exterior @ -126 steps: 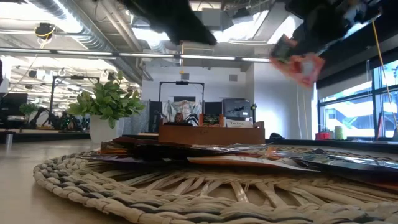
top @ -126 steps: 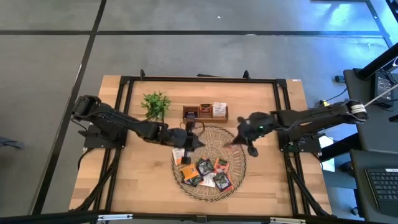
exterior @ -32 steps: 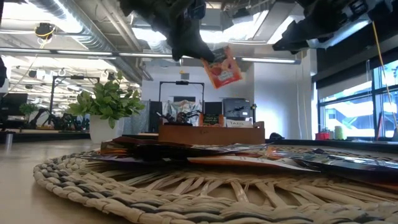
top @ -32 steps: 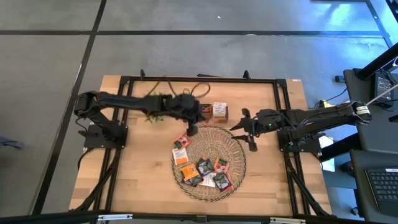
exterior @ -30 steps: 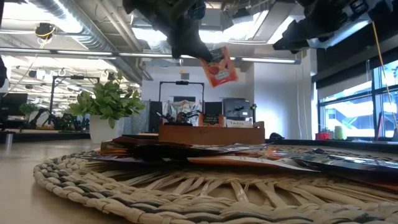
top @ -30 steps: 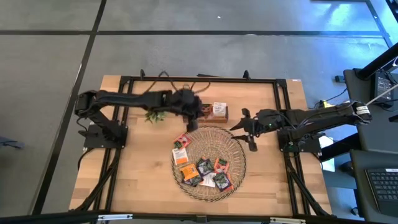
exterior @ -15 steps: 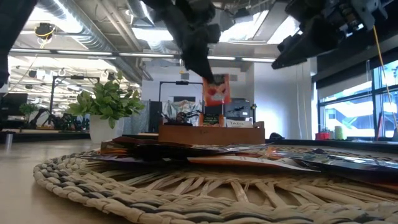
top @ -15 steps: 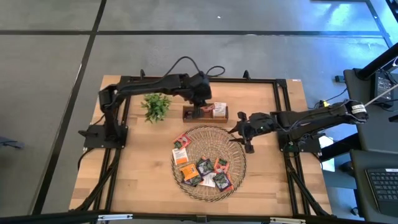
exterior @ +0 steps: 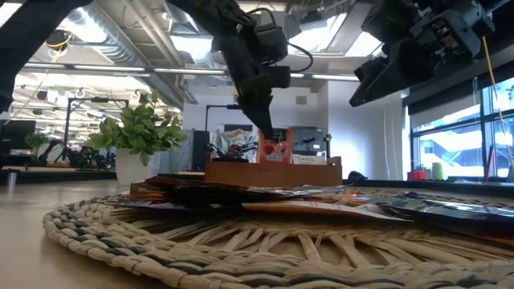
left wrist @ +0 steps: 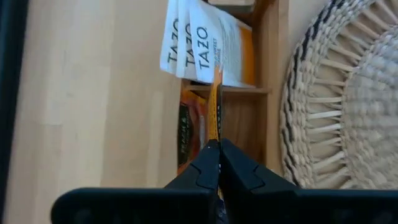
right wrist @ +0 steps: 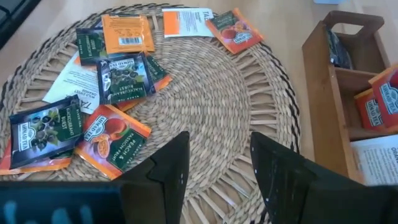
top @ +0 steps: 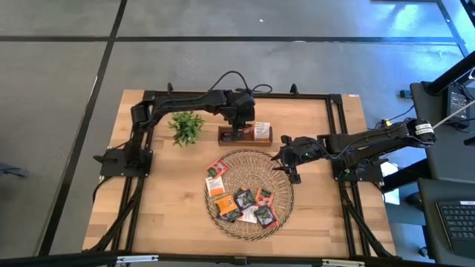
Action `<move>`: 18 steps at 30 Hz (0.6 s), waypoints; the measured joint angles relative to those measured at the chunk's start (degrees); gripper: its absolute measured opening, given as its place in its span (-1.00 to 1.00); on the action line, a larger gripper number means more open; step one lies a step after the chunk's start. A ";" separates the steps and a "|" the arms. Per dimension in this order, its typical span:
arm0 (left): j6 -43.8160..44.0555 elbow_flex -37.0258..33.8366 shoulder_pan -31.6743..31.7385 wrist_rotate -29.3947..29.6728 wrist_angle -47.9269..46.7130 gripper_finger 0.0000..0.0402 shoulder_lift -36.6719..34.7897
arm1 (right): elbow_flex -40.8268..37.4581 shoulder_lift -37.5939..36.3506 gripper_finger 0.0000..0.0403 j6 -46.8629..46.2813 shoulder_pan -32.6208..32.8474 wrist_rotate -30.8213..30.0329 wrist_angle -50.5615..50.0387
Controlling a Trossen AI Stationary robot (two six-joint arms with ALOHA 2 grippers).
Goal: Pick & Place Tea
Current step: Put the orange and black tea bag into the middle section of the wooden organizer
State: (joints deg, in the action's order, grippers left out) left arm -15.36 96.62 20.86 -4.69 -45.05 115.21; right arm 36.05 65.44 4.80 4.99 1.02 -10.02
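The left gripper (exterior: 271, 132) is pinched tight on the top edge of one orange tea sachet (exterior: 274, 149), which hangs upright with its lower part down in the middle compartment of the wooden box (top: 244, 135); from the left wrist the sachet shows edge-on as a thin orange strip between the closed fingers (left wrist: 205, 163). In the low view its face is red-orange with a small fruit picture. Other sachets already sit in the box: white "TAZO" wrappers (left wrist: 207, 43) with orange lower halves in the end compartment next to the held one, a dark one in the far end compartment, and more red-orange ones in the middle. The right gripper (top: 289, 164) hovers well above the woven tray's (top: 282, 172) rim on the side nearest the box, its fingers parted with nothing between them. On the tray, which sits close to the box's front side, lies the remaining tea (top: 243, 200): small flat squares in orange and dark green-black wrappers and white ones, some overlapping, clustered on the half away from the box, with two more (top: 216, 170) at the rim. A leafy plant (top: 185, 124) stands just beside the box's dark-sachet end.
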 joint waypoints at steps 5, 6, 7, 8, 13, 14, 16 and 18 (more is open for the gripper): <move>-3.67 -0.77 -0.40 5.79 1.32 -0.98 0.12 | 0.00 -0.01 -0.15 0.00 0.00 0.00 0.00; -3.88 -1.08 -0.56 7.18 1.05 -0.98 0.12 | 0.00 0.01 -0.15 0.00 0.00 0.00 -0.02; -3.84 -1.19 -0.68 7.98 1.03 -0.98 0.12 | 0.00 -0.01 -0.15 -0.02 0.00 0.02 -0.02; -3.66 -1.24 -0.84 8.11 1.10 -0.98 0.12 | 0.00 0.00 -0.15 -0.01 0.00 0.02 -0.02; -3.40 -1.57 -1.21 7.89 1.36 -0.98 0.14 | 0.00 -0.01 -0.15 -0.02 0.00 0.02 -0.03; -3.40 -1.57 -1.36 7.89 1.57 -0.98 0.14 | 0.00 0.00 -0.15 -0.02 0.00 0.02 -0.04; -3.38 -1.57 -1.64 7.91 1.65 -0.98 0.14 | 0.00 0.00 -0.15 -0.02 0.00 0.02 -0.04; -3.23 -1.57 -1.94 7.91 1.96 -0.98 0.14 | 0.00 -0.01 -0.15 -0.02 0.00 0.02 -0.07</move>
State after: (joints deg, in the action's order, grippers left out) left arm -18.59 95.04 18.93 3.22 -43.09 115.35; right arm 36.05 65.43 4.78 4.99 1.04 -10.09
